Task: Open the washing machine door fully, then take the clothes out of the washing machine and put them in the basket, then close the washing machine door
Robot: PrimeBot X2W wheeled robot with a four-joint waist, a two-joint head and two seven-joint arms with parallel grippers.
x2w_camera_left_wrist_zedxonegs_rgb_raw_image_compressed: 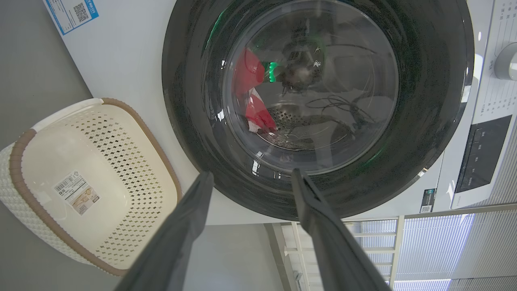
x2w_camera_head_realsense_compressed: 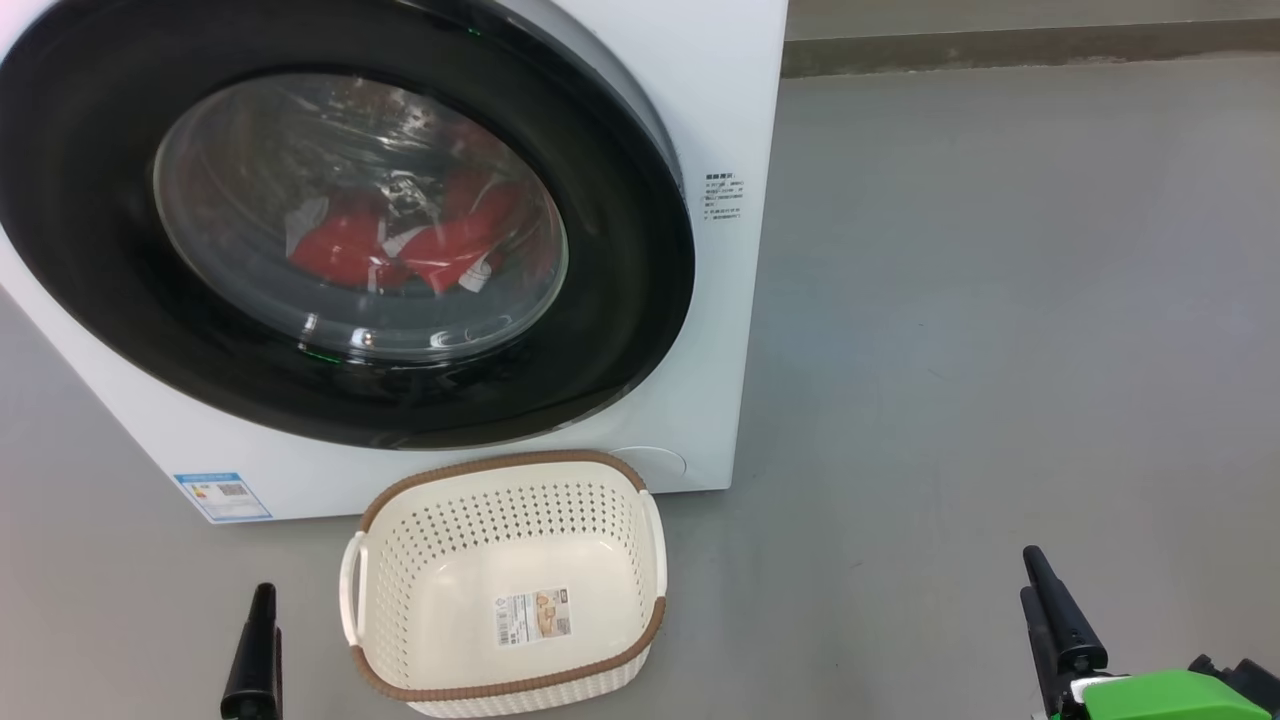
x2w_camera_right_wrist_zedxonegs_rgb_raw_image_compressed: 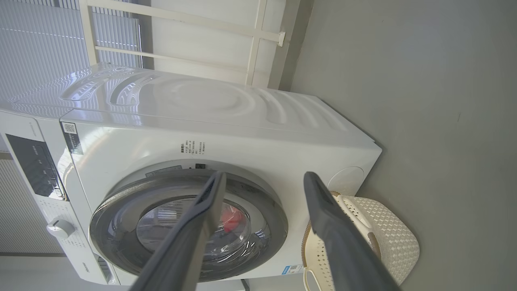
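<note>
The washing machine [x2w_camera_head_realsense_compressed: 720, 100] is a white box on the floor. The washing machine door [x2w_camera_head_realsense_compressed: 100, 250] has a glossy black rim and lies against the front. Through its glass I see the clothes [x2w_camera_head_realsense_compressed: 400, 245], red with white trim, inside the drum. The basket [x2w_camera_head_realsense_compressed: 500, 465], cream with a brown rim, stands empty on the floor just in front of the machine. My left gripper [x2w_camera_head_realsense_compressed: 262, 600] is low to the basket's left, and my right gripper [x2w_camera_head_realsense_compressed: 1040, 570] is far to its right. In the wrist views the left gripper [x2w_camera_left_wrist_zedxonegs_rgb_raw_image_compressed: 252, 173] and right gripper [x2w_camera_right_wrist_zedxonegs_rgb_raw_image_compressed: 265, 174] are open, holding nothing, well short of the door [x2w_camera_left_wrist_zedxonegs_rgb_raw_image_compressed: 424, 81].
Bare grey floor [x2w_camera_head_realsense_compressed: 1000, 300] stretches to the right of the machine. A wall base strip [x2w_camera_head_realsense_compressed: 1000, 45] runs along the back. The machine's control panel and knob [x2w_camera_left_wrist_zedxonegs_rgb_raw_image_compressed: 509, 60] sit above the door. A white railing [x2w_camera_right_wrist_zedxonegs_rgb_raw_image_compressed: 254, 36] stands behind the machine.
</note>
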